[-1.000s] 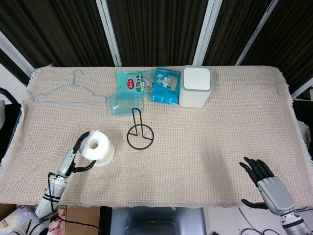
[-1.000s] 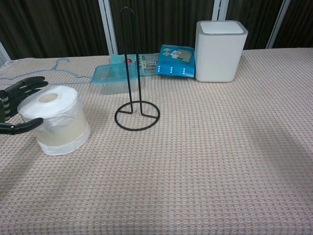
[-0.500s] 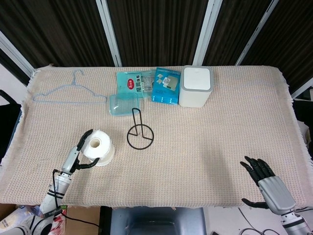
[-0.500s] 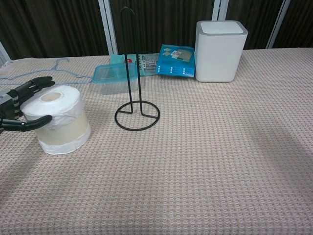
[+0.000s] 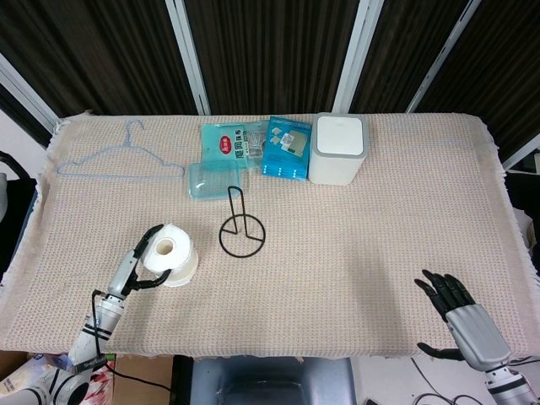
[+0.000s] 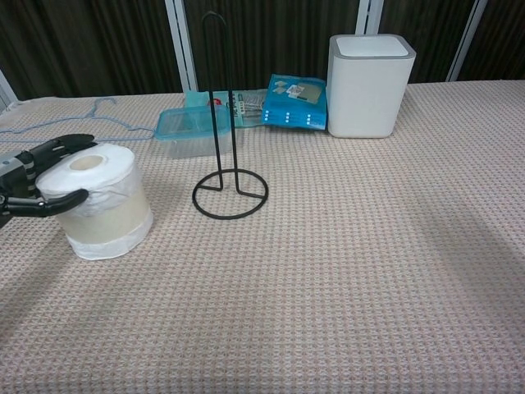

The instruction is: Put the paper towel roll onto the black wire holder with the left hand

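The white paper towel roll (image 5: pixel 173 253) (image 6: pixel 98 201) stands upright on the table, left of the black wire holder (image 5: pixel 220 236) (image 6: pixel 211 98). My left hand (image 5: pixel 135 263) (image 6: pixel 33 176) clasps the roll from its left side, with fingers along the far top edge and the thumb against the near side. The roll rests on the cloth, a short gap away from the holder's base ring. The holder's tall post is bare. My right hand (image 5: pixel 456 312) lies open near the table's front right corner, holding nothing; only the head view shows it.
Behind the holder lie a clear blue lidded box (image 5: pixel 211 179) (image 6: pixel 190 131), two blue packets (image 5: pixel 285 148) (image 6: pixel 294 100) and a white square bin (image 5: pixel 339 148) (image 6: pixel 371 74). A light blue wire hanger (image 5: pixel 118 164) lies at the back left.
My left hand has moved in from the left and closed its fingers and thumb around the roll. The roll has barely shifted. The right hand has not moved.
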Tool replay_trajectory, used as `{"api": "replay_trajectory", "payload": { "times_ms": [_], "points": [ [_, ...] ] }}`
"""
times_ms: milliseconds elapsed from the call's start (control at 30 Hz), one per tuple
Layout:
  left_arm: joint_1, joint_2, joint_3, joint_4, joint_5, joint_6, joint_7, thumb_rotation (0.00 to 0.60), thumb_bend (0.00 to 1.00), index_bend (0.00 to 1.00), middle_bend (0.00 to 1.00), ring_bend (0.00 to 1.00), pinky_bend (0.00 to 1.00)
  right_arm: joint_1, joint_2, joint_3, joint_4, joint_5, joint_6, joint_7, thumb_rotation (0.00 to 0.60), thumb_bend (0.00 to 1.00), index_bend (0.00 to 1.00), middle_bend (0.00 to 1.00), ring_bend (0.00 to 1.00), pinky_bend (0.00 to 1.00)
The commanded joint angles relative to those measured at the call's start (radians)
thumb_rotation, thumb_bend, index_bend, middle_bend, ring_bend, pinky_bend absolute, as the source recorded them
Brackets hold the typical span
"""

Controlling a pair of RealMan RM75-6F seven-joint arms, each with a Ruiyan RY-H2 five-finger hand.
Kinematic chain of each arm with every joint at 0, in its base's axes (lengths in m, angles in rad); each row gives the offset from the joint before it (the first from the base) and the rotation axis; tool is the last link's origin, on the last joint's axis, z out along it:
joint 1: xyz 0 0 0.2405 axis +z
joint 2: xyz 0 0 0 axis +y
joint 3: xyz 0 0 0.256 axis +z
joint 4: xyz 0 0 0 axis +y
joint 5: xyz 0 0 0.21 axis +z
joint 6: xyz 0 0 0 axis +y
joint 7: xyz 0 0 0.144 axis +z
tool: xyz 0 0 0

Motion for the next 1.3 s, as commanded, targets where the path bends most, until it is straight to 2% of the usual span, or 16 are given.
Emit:
{"api": "replay_trajectory", "payload": {
  "times_ms": [33,167,333,433,567,700,833,900,1000,1133,1300],
  "points": [
    [0.016,-0.008,-0.021,-0.001,-0.005,0.054,-0.001,0.6,0.46,0.2,0.56,0.68,1.0,-0.001,0.0,0.0,-0.001,-0.001,0.002,-0.001,0.6,0.14,0.0,0.0,0.0,0.0],
    [0.031,-0.003,-0.035,-0.011,0.007,0.118,0.003,0.6,0.49,0.25,0.61,0.72,1.0,-0.003,0.0,-0.002,-0.001,-0.005,0.004,-0.002,0.6,0.14,0.0,0.0,0.0,0.0],
    [0.051,0.03,-0.054,-0.07,0.027,0.211,-0.005,0.6,0.49,0.25,0.62,0.73,1.0,-0.004,0.001,-0.005,-0.002,-0.012,0.006,-0.003,0.6,0.14,0.0,0.0,0.0,0.0],
    [0.057,0.058,-0.089,-0.116,0.038,0.282,0.014,0.6,0.49,0.25,0.62,0.73,1.0,-0.006,0.003,-0.007,-0.002,-0.016,0.01,0.0,0.6,0.14,0.0,0.0,0.0,0.0],
    [0.04,0.126,-0.148,-0.224,0.04,0.324,0.062,0.6,0.49,0.25,0.62,0.73,1.0,-0.006,0.005,-0.008,0.0,-0.021,0.012,0.006,0.6,0.14,0.0,0.0,0.0,0.0],
    [-0.001,0.203,-0.219,-0.361,0.014,0.296,0.125,0.6,0.49,0.25,0.61,0.73,1.0,-0.004,0.006,-0.01,0.0,-0.023,0.007,0.008,0.6,0.14,0.0,0.0,0.0,0.0],
    [-0.02,0.227,-0.243,-0.405,0.003,0.273,0.139,0.6,0.49,0.25,0.61,0.73,1.0,-0.003,0.006,-0.01,0.0,-0.023,0.006,0.008,0.6,0.14,0.0,0.0,0.0,0.0],
    [-0.061,0.262,-0.292,-0.473,-0.023,0.229,0.154,0.6,0.49,0.25,0.61,0.73,1.0,-0.003,0.006,-0.01,-0.001,-0.023,0.006,0.009,0.6,0.14,0.0,0.0,0.0,0.0],
    [-0.147,0.335,-0.411,-0.63,-0.145,0.087,0.119,0.6,0.49,0.25,0.61,0.73,1.0,-0.006,0.011,-0.004,-0.001,-0.014,0.016,0.018,0.6,0.14,0.0,0.0,0.0,0.0],
    [-0.196,0.351,-0.456,-0.685,-0.238,0.003,0.154,0.6,0.49,0.25,0.61,0.73,1.0,-0.003,0.014,0.0,0.0,-0.005,0.011,0.028,0.6,0.14,0.0,0.0,0.0,0.0],
    [-0.252,0.31,-0.473,-0.677,-0.278,-0.024,0.247,0.6,0.49,0.25,0.61,0.73,1.0,-0.002,0.022,0.008,0.0,0.008,0.016,0.045,0.6,0.14,0.0,0.0,0.0,0.0]
  ]
}}
